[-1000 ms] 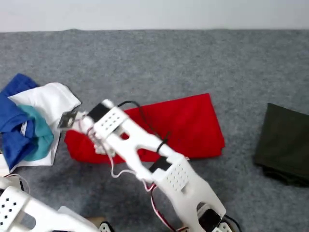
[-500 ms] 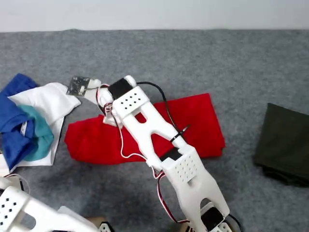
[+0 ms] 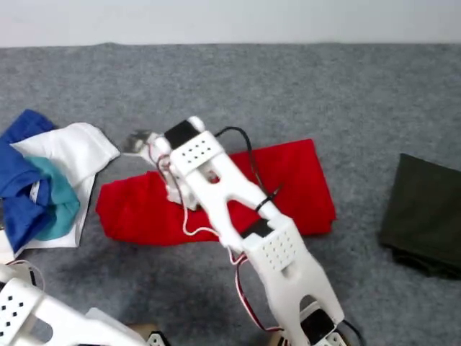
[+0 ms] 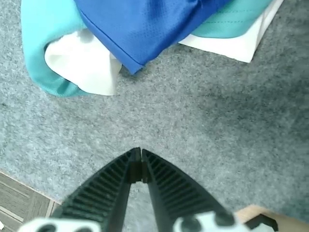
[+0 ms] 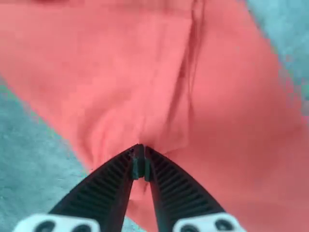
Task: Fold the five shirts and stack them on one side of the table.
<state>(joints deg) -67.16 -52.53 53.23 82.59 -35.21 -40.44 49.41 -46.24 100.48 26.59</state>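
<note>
Grey felt table (image 3: 288, 94) spans frame. Red shirt (image 3: 295, 180) flat at centre, my right arm (image 3: 277, 252) across its left half. Dark green shirt (image 3: 421, 213) folded at right edge. Blue shirt (image 3: 18, 180), white shirt (image 3: 72, 155), teal shirt (image 3: 61, 198) heaped at left edge. Right gripper (image 5: 139, 166) closed, tips on red cloth; I can't tell if cloth pinched. Left gripper (image 4: 141, 169) closed, empty, over bare felt near blue shirt.

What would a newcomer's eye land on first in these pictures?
The bright red shirt lies spread in the middle, the right gripper shut over its left part. A heap of blue, teal and white shirts sits at far left, a dark folded shirt at far right.
</note>
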